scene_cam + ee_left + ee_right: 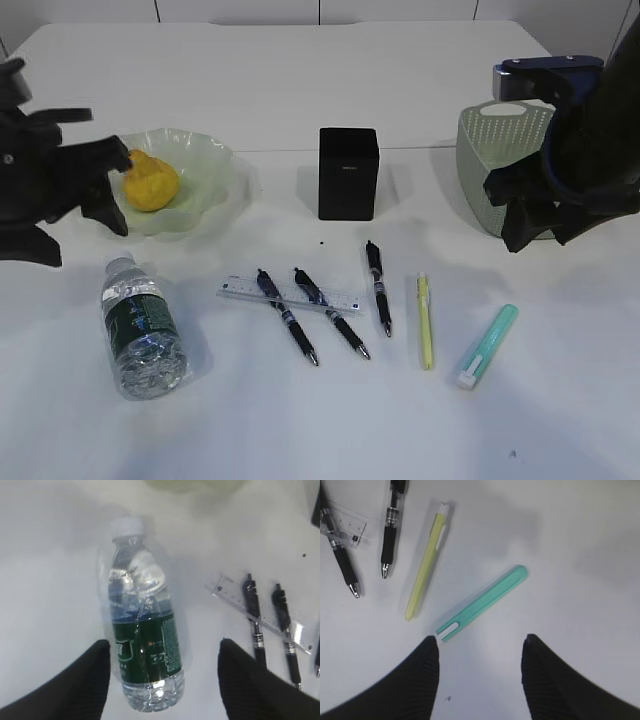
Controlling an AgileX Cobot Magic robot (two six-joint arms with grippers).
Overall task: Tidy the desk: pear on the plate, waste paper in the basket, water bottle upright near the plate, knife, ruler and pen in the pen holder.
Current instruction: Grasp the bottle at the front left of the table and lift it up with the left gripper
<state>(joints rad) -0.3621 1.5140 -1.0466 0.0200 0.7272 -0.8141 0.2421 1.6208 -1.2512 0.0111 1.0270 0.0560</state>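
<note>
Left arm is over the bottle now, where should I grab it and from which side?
Grip the water bottle across its green-labelled middle, coming straight down. It lies flat on the table, cap toward the plate, and the open left gripper is still well above the table.

White table (300, 90) beneath everything, small dark speck (321, 243) near its middle.

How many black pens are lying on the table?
3. Two black pens lie crossed over the clear ruler, and a third lies just right of them, in front of the black pen holder. None seems hidden.
</note>
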